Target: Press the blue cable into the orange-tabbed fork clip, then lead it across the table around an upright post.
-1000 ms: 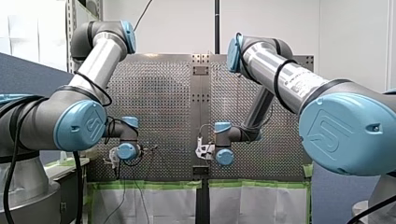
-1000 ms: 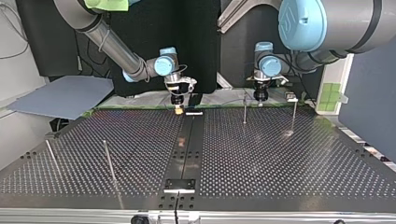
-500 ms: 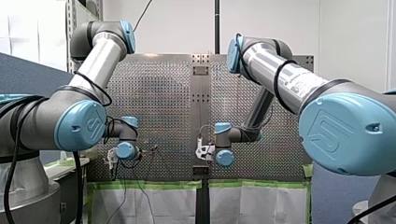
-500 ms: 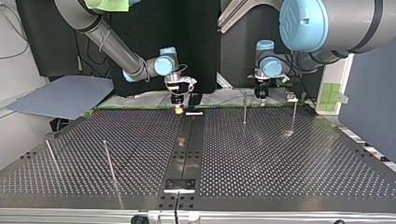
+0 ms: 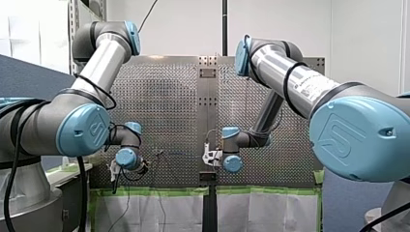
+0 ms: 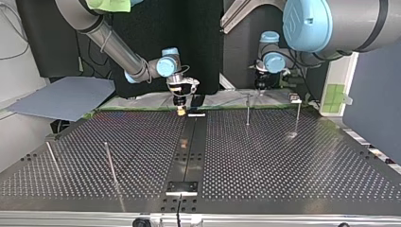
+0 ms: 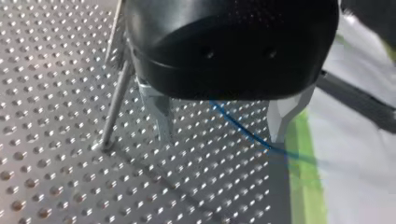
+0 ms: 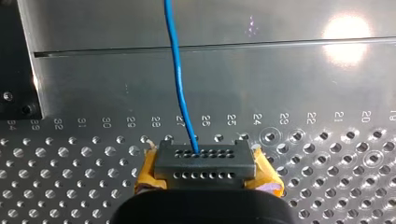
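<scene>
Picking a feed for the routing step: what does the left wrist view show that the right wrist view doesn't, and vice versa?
Left wrist view only: an upright post beside my left end effector, whose fingers stand open with the blue cable passing between them, and green tape along the perforated table's edge. Right wrist view only: my right end effector with the cable running straight to its tip, a smooth plate, and printed hole numbers. Both: the blue cable and the perforated table.
</scene>
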Controlling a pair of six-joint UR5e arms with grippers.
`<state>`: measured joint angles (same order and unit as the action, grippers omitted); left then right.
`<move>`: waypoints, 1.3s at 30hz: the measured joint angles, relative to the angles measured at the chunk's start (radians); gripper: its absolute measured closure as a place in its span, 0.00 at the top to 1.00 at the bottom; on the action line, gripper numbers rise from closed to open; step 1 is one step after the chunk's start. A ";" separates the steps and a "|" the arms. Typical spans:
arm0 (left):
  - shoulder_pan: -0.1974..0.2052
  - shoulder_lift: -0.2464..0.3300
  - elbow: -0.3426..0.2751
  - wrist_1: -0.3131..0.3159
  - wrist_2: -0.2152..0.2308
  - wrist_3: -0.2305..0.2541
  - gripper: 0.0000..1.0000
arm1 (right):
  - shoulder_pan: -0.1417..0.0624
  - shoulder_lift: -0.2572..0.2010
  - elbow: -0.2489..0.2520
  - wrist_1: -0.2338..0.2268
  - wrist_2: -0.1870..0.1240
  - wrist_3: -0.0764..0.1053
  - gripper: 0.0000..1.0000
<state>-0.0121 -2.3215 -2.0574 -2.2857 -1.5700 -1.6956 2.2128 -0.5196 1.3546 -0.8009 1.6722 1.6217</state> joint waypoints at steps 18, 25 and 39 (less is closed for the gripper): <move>-0.008 0.003 -0.093 0.141 0.042 0.016 0.98 | 0.000 0.005 0.000 0.000 0.000 -0.002 0.00; -0.013 0.047 -0.128 0.180 0.045 0.018 0.98 | 0.000 0.006 0.000 0.004 0.001 -0.006 0.00; -0.032 0.126 -0.173 0.205 0.046 0.045 0.98 | 0.000 0.009 0.000 0.005 0.002 -0.006 0.00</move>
<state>-0.0444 -2.1953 -2.2304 -2.0808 -1.5241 -1.6508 2.2126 -0.5105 1.3547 -0.7963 1.6737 1.6155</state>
